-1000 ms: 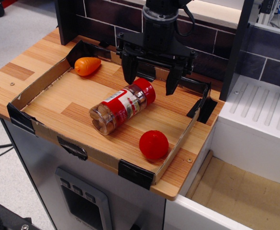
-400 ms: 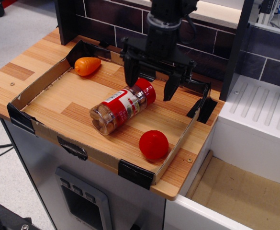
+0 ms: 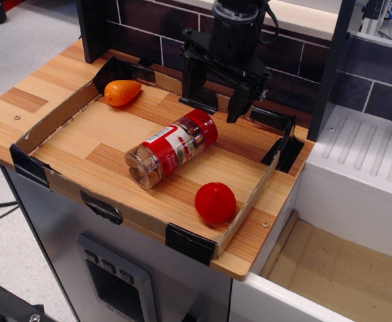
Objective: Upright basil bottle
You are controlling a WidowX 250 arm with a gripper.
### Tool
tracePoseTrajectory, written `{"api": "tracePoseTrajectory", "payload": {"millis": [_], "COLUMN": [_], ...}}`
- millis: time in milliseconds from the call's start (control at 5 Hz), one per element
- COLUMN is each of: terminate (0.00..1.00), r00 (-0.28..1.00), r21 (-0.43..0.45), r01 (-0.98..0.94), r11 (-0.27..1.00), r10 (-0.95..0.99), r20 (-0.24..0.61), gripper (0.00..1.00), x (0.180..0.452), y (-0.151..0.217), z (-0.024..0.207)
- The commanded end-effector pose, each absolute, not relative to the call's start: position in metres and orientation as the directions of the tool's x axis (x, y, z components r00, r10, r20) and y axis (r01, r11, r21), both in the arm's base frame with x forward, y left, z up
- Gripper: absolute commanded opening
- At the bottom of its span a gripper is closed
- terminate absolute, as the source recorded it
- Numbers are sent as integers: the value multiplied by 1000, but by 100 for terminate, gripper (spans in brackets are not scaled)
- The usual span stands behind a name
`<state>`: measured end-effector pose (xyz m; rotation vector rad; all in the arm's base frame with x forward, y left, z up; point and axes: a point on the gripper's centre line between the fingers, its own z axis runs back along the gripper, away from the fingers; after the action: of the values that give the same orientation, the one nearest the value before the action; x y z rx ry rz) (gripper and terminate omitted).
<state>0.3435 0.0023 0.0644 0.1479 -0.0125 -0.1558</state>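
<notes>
The basil bottle [image 3: 171,147] lies on its side in the middle of the shallow wooden tray [image 3: 75,137]. It is a clear jar with a red cap and a red-and-white label; the cap points to the back right and the brownish contents show at the front-left end. My black gripper [image 3: 210,107] hangs open just behind the cap end, near the back of the tray. Its two fingers hang just behind the cap without touching it. The gripper holds nothing.
A red ball [image 3: 215,202] sits in the tray's front right. An orange carrot-like toy [image 3: 122,92] lies in the back-left corner. Cardboard walls with black tape edge the tray. A dark brick wall stands behind; a white unit [image 3: 356,174] stands to the right.
My gripper has shifted and turned a little behind the cap end, its fingers closing in somewhat while staying open. The bottle, ball and carrot toy have not moved.
</notes>
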Motion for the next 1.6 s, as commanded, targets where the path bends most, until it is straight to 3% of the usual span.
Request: {"api": "tracePoseTrajectory", "payload": {"millis": [0, 600, 800, 1400], "terminate": [0, 0, 0, 0], "r00": [951, 963, 972, 970], "r21": [207, 242, 225, 261], "r01": [276, 209, 200, 198], "r11": [939, 948, 954, 945], "r10": [-298, -243, -223, -227], "r20": [82, 118, 80, 86], "gripper": [100, 100, 100, 100], "x": [351, 358, 357, 354], "y": [4, 14, 15, 15], "z": [68, 49, 39, 18]}}
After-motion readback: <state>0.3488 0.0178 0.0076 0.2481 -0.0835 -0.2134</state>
